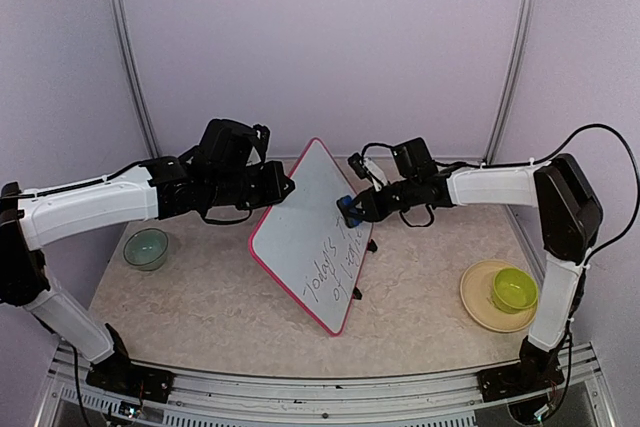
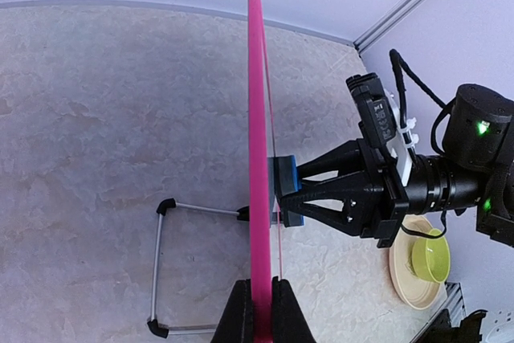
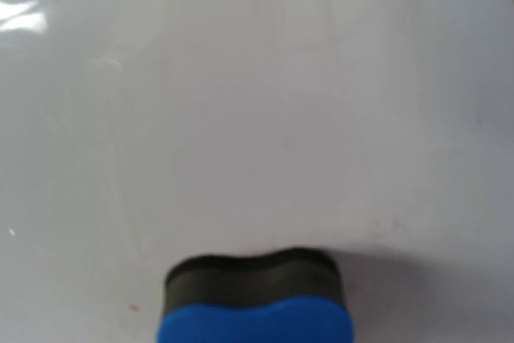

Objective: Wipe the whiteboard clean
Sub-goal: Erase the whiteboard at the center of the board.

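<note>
The whiteboard stands tilted on its black feet, with a red-pink rim and dark handwriting on its lower part. My left gripper is shut on the board's upper left rim; the left wrist view shows both fingers clamped on the pink edge. My right gripper is shut on a blue eraser with a black felt face. The eraser presses against the board's face, as the right wrist view shows too. The board surface just below it has handwriting.
A teal bowl sits at the left. A green bowl rests on a tan plate at the right. The board's wire stand lies behind it. Wall posts rise at the back corners.
</note>
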Controlling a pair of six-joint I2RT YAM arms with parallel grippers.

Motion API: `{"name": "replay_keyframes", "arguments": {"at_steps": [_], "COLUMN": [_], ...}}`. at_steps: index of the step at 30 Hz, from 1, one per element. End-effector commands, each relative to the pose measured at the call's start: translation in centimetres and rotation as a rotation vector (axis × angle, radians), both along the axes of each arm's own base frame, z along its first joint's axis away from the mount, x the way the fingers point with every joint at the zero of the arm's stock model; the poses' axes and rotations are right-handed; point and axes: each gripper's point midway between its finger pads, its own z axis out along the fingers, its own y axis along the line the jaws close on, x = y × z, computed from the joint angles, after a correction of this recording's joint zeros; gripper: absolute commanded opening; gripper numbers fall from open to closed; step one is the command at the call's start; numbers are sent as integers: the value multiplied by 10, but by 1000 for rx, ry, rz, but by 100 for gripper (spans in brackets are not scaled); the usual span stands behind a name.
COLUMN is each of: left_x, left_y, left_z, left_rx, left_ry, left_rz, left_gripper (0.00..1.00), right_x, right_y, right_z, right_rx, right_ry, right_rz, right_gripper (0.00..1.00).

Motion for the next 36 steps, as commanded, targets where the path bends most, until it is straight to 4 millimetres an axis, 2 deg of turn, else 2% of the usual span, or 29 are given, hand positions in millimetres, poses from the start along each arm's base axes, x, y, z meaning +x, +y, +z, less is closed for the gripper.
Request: {"name": "replay_keyframes", "arguments": {"at_steps": [1, 7, 10, 17, 21, 25, 36], "left_x": [-15, -17, -17, -16, -14, -13, -15], "left_y": [-10, -10, -11, -12, -14, -17, -20], "left_z": [-3, -5, -5, -4, -4, -7, -13], "left_rx": [11, 11, 8, 8, 10, 10, 4], "left_ry": [-10, -5, -4, -7, -6, -1, 16], "left_rz": [-90, -88, -88, -87, -89, -94, -100], "left_gripper": [0, 0, 0, 0, 0, 0, 0], "right_x": [-7, 27, 43, 62, 65, 65, 69], "right_y": [5, 11, 10, 6, -4, -5, 9], "right_z": [-19, 31, 42, 34, 24, 25, 54], "right_rx": [-56, -26, -22, -64, -98, -92, -53], "right_ry": [77, -85, -146, -236, -301, -373, -485], "right_rz": [9, -41, -75, -119, -159, -174, -184], "right_gripper": [0, 0, 0, 0, 0, 0, 0]}}
